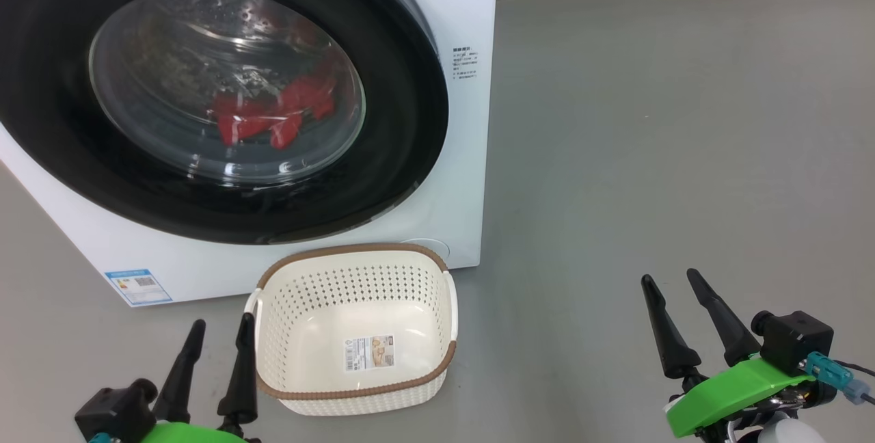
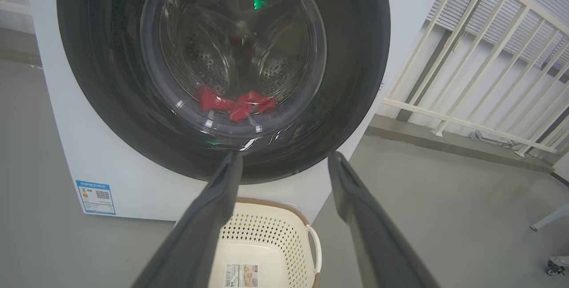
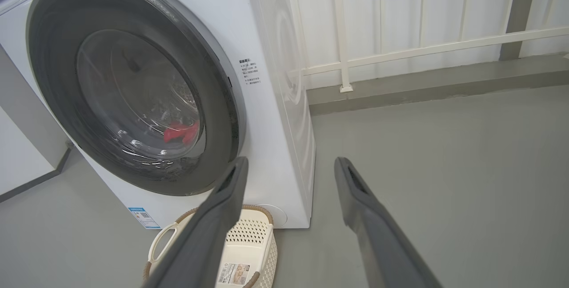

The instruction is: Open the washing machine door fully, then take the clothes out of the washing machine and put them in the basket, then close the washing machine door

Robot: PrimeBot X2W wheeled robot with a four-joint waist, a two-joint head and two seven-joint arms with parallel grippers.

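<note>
**Fingers.** The left fingers (image 1: pixel 240 374) and right fingers (image 1: pixel 718 313) are both spread wide and released, with nothing between them. In the head view the left pair sits at 7 o'clock, just beside the basket's left handle. The right pair sits at 4 o'clock, well apart from everything, over bare floor (image 1: pixel 649 122). They are long, dark, tapering spikes with a matt finish.

**Step in hand.** My judgement is the first step, not yet begun. The door (image 1: pixel 403 122) lies shut against the washer (image 1: pixel 472 19), and neither pair touches it.

**Next move.** One pair must rise to the door's rim and find a purchase, probably at its 3 o'clock edge. No handle or latch can be made out for certain. The rim is broad, smooth and glossy, so a plain pinch is likely to slip. A hooked fingertip behind the edge seems the safer method.

**Materials and shapes.**
- Door: round, with a wide black gloss rim and a bulging clear glass bowl that carries heavy reflections.
- Clothes (image 1: pixel 273 118): bright red, soft and crumpled, lying low in the perforated steel drum at 5 o'clock behind the glass.
- Basket (image 1: pixel 355 249): cream plastic, a rounded rectangle with punched walls and a brown woven-look rim. It is empty apart from a label and stands on the floor at 6 o'clock of the door, close against the washer's front.
- Washer: flat white panels, with a blue sticker (image 1: pixel 139 286) at the lower left.
</note>
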